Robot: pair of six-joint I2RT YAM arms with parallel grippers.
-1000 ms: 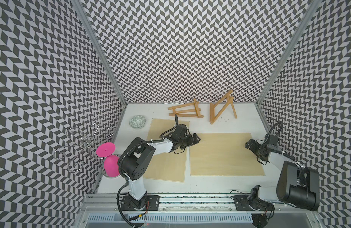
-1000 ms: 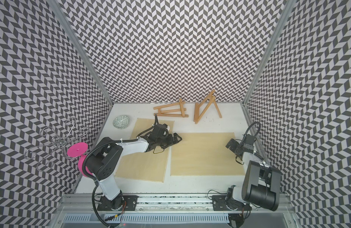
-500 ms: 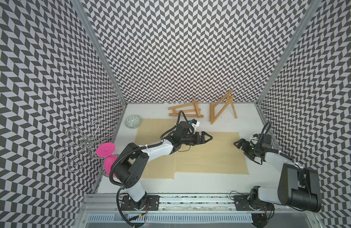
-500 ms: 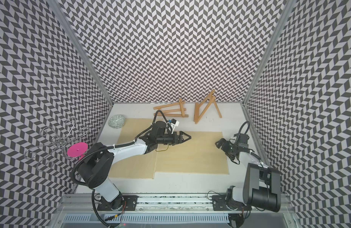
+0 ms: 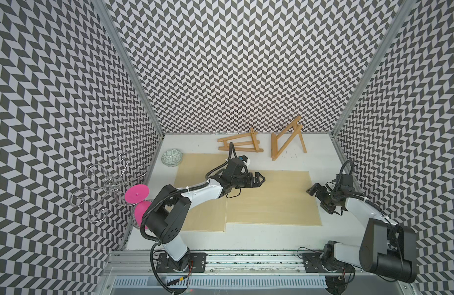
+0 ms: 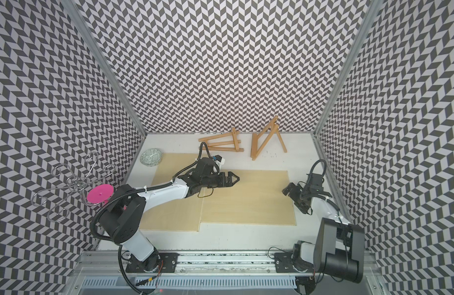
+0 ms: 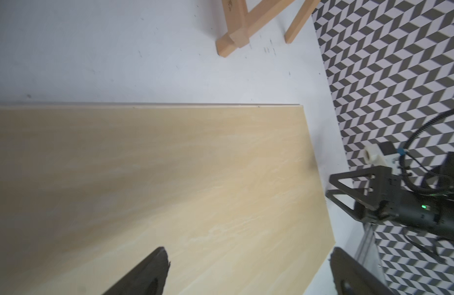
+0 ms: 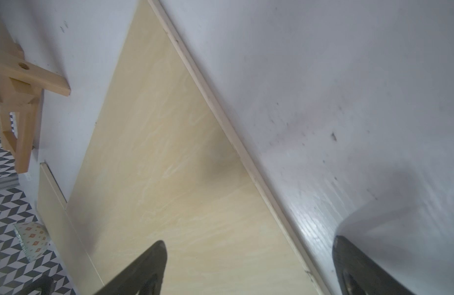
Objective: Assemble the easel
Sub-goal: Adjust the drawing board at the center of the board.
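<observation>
Two wooden easel frames are at the back of the table in both top views: one lies flat point(image 5: 240, 144), the other stands spread open point(image 5: 287, 139) point(image 6: 265, 140). A large plywood board point(image 5: 272, 201) point(image 7: 169, 178) point(image 8: 169, 166) lies flat, its left edge overlapping a second board point(image 5: 197, 204). My left gripper point(image 5: 260, 178) point(image 6: 235, 178) point(image 7: 247, 258) hovers open over the large board's far half, holding nothing. My right gripper point(image 5: 312, 190) point(image 6: 288, 190) point(image 8: 247, 245) stands open and empty at that board's right edge.
A patterned bowl point(image 5: 171, 158) sits at the back left beside the second board. A pink disc point(image 5: 136, 194) and a wire stand point(image 5: 111, 181) hang at the left wall. Patterned walls close three sides.
The large board has slid left and now overlaps the second board, which also sits further left with the bowl. My left gripper reached right over the board; my right gripper moved left.
</observation>
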